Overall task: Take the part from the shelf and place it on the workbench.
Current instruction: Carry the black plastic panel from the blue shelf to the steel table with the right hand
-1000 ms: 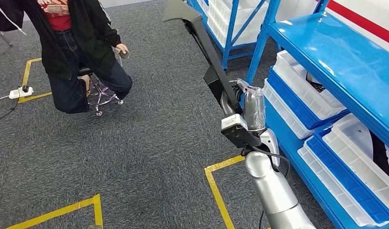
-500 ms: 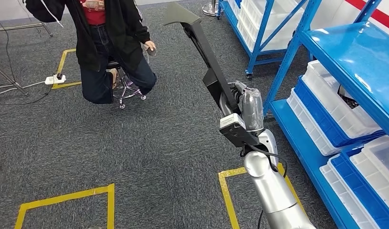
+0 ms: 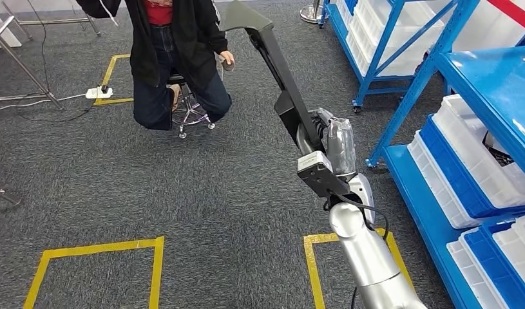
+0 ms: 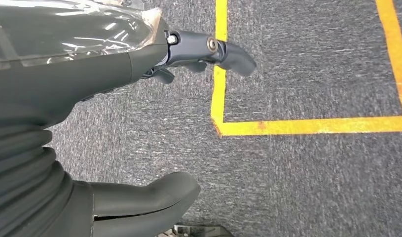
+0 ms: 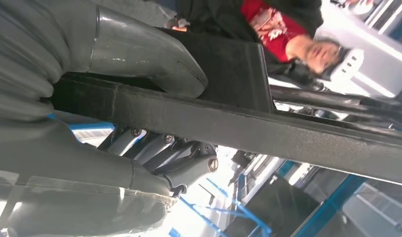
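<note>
Carrying one long black angular plastic part [image 3: 279, 77], clamped between thumb and fingers of the right hand [image 3: 327, 145], raised above grey carpet [image 3: 214, 212] beside blue metal shelving [image 3: 478, 77]. Judging the step: part already off the shelf, transport under way. Next, finding the workbench and lowering the part flat. Hanging low, left hand [image 4: 90, 98], fingers apart, holding nothing. Sitting on a stool [image 3: 185, 109], one person [image 3: 176, 45]. Marking the floor, three yellow tape squares [image 3: 98, 251].

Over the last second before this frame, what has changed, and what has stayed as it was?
The whole head view slid: shelves toward the right edge, seated person toward centre. That is the robot turning, not things moving. Unchanged: the right hand grips the long black part, raised at the same angle; the left hand holds nothing.
</note>
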`<control>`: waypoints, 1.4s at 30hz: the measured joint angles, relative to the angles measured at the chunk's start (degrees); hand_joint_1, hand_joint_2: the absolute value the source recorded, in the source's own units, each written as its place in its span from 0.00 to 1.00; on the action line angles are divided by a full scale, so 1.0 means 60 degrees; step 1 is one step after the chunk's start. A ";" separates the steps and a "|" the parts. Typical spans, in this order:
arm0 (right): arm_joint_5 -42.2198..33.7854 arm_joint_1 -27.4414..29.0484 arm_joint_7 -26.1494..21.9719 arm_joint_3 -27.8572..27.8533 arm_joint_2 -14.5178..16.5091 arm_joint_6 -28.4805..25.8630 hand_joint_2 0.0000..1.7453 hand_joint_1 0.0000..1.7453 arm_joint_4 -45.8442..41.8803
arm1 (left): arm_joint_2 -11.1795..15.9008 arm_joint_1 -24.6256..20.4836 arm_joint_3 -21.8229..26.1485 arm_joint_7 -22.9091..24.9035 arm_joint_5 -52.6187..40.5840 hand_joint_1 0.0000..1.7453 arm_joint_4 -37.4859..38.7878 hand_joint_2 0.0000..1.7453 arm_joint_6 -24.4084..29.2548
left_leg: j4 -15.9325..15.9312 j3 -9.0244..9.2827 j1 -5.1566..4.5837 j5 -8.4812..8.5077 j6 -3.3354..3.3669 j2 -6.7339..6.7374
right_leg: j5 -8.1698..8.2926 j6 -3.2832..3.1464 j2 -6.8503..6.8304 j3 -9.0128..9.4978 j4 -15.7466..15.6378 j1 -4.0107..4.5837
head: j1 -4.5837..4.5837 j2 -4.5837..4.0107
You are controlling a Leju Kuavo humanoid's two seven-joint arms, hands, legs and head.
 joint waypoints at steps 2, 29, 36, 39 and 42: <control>0.0000 -0.0003 0.0000 -0.0004 -0.0002 0.0000 1.00 1.00 -0.0001 | -0.0006 0.0004 0.0000 0.0000 0.0000 0.00 0.0000 1.00 0.0000 | -0.0097 0.0054 0.0038 0.0070 0.0122 -0.0170 | -0.0140 0.0057 0.0175 -0.0070 0.0193 -0.0021 | 0.0002 0.0000; 0.0018 -0.0152 -0.0031 -0.0045 0.0154 0.0262 1.00 1.00 0.0349 | 0.0039 0.0041 0.0163 -0.0003 0.0069 0.00 0.0000 1.00 0.0029 | 0.0054 0.0004 -0.0076 -0.0001 0.0088 0.0167 | -0.0024 -0.0138 0.0104 -0.0022 0.0076 0.0019 | -0.0127 0.0000; -0.0035 -0.0146 -0.0088 -0.0034 0.0164 0.0287 1.00 1.00 0.0425 | 0.0009 0.0028 0.0227 -0.0008 0.0067 0.00 -0.0003 1.00 0.0081 | -0.0284 0.0159 0.0043 0.0178 0.0278 -0.0443 | -0.0855 -0.0044 0.0740 -0.0838 0.1857 -0.0045 | -0.0096 0.0000; -0.0055 -0.0084 -0.0121 -0.0034 0.0113 0.0319 1.00 1.00 0.0478 | -0.0025 0.0063 0.0258 -0.0010 0.0074 0.00 0.0000 1.00 0.0081 | -0.0263 0.0154 0.0083 0.0177 0.0259 -0.0787 | -0.0953 0.0145 0.0814 -0.1272 0.2603 -0.0155 | -0.0090 0.0000; -0.0055 -0.0092 -0.0132 -0.0035 0.0077 0.0321 1.00 1.00 0.0493 | -0.0034 0.0080 0.0264 -0.0020 0.0074 0.00 0.0000 1.00 0.0079 | -0.0115 0.0113 0.0149 0.0103 0.0116 -0.1109 | -0.0174 0.0481 0.1027 -0.0471 0.0818 -0.0325 | -0.0079 0.0000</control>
